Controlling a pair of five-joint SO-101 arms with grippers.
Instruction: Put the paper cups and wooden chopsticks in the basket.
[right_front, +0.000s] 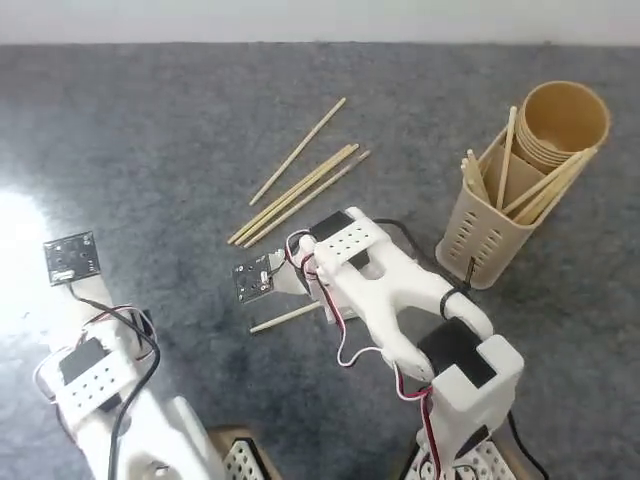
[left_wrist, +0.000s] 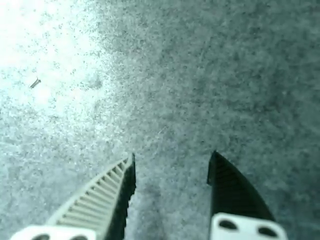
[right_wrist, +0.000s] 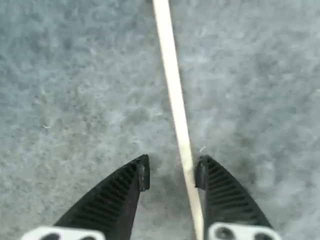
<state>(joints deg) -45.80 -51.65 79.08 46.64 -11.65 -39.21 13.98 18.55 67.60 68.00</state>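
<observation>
A tan slotted basket (right_front: 488, 235) stands at the right and holds a stack of paper cups (right_front: 566, 118) and several wooden chopsticks (right_front: 507, 160). More loose chopsticks (right_front: 300, 193) lie on the grey table near its middle. A single chopstick (right_front: 287, 317) lies by the right arm (right_front: 380, 285). In the right wrist view that chopstick (right_wrist: 174, 100) runs between the fingers of my right gripper (right_wrist: 172, 170), close to one fingertip; the gripper is open and low over the table. My left gripper (left_wrist: 172, 159) is open above bare table at the near left.
One chopstick (right_front: 298, 151) lies apart from the others, farther back. The left arm (right_front: 95, 375) sits at the near left corner. A bright glare patch (right_front: 20, 240) covers the table's left side. A tiny dark speck (left_wrist: 35, 83) lies on the surface.
</observation>
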